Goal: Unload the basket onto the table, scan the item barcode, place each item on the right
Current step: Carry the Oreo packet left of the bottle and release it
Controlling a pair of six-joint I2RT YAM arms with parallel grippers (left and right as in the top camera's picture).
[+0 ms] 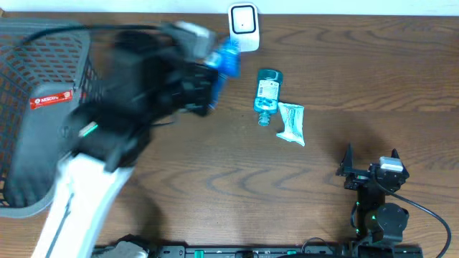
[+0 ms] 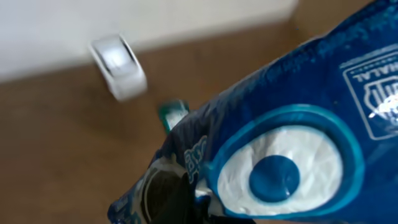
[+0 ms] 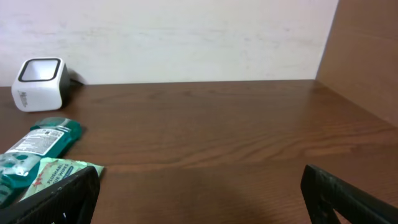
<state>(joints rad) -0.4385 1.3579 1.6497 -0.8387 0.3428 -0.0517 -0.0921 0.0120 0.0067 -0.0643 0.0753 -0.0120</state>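
I read just one word: "HALAL", in a badge (image 2: 373, 93) on the blue pouch (image 2: 280, 124) I hold. Basket (image 1: 43, 43) red tag (image 1: 51, 98), bottle (image 1: 268, 93) and packet (image 1: 292, 122) print: too blurry.

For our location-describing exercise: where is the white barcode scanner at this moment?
In the overhead view the barcode scanner stands at the far edge of the table, right of the blue pouch and beyond the teal bottle.

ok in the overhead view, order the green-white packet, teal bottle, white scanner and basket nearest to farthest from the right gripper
From the right gripper:
1. green-white packet, mid-table
2. teal bottle, left of the packet
3. white scanner, back edge
4. basket, far left
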